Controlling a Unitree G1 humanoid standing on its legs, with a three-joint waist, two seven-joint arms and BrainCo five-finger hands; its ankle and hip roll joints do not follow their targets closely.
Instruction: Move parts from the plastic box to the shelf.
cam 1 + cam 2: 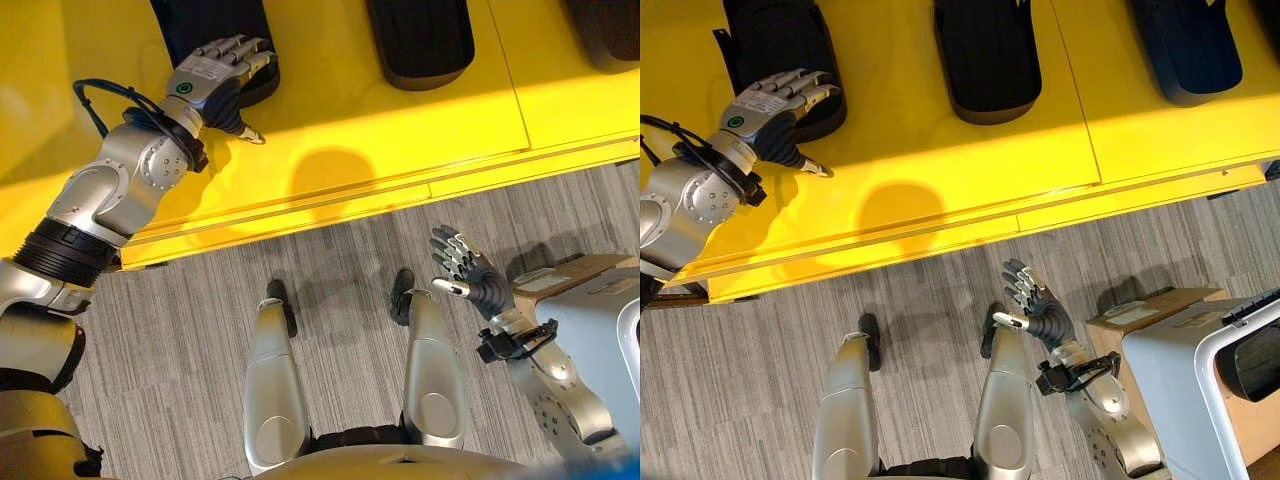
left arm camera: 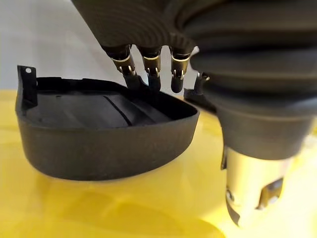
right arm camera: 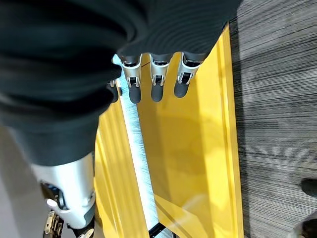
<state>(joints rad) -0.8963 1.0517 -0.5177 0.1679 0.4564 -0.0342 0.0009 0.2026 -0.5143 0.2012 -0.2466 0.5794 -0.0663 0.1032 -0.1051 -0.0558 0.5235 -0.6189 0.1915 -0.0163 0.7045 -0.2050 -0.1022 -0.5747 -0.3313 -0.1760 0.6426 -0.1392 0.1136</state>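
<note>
Right hand (image 1: pixel 1040 305) near, over the floor, fingers loosely spread, holding nothing. Plastic box (image 1: pixel 1200 385) at near right; contents not visible. Farther, on the yellow shelf (image 1: pixel 400 140): left hand (image 1: pixel 215 75), fingers straight, resting on the near rim of the leftmost black part (image 2: pixel 99 134), not gripping. That part's long axis runs near-to-far. Two more parts (image 1: pixel 985 55) lie to its right.

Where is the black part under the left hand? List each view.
Left eye view: top left, black part under left hand.
Right eye view: top left.
Left wrist view: just past the hand.
Right wrist view: right hand over shelf edge and floor.
Shared landmark: yellow shelf.
</note>
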